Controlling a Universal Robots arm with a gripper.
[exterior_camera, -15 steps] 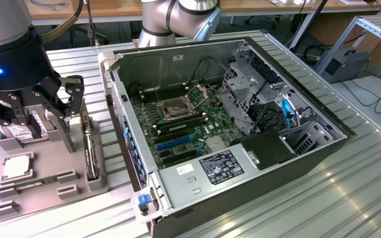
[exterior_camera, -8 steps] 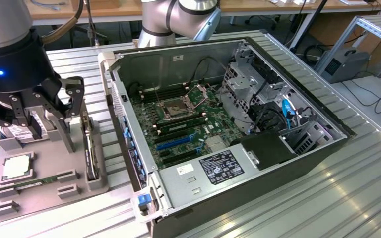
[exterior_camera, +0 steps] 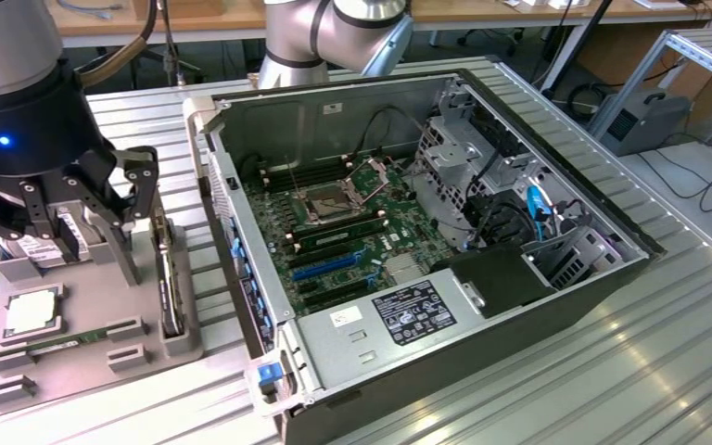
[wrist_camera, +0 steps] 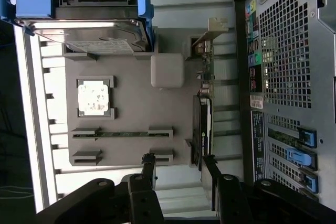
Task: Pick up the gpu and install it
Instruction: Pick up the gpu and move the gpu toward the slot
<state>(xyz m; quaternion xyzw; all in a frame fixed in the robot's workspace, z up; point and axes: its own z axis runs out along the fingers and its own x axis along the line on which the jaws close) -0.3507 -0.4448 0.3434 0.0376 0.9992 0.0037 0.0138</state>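
Grey tray point(wrist_camera: 137, 106) holding gpu point(wrist_camera: 201, 129) on edge, hard drive point(wrist_camera: 100, 38), processor point(wrist_camera: 94, 97), memory stick point(wrist_camera: 123, 134), open hand point(wrist_camera: 178, 159) above

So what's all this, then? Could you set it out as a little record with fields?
claw: open, holding nothing, over the grey holder, close to the gpu
gpu: on edge in a slot of the holder, on its side nearest the computer case
also in holder: hard drive, processor chip, memory stick
computer case: lying open on its side
work so far: gpu not yet picked up
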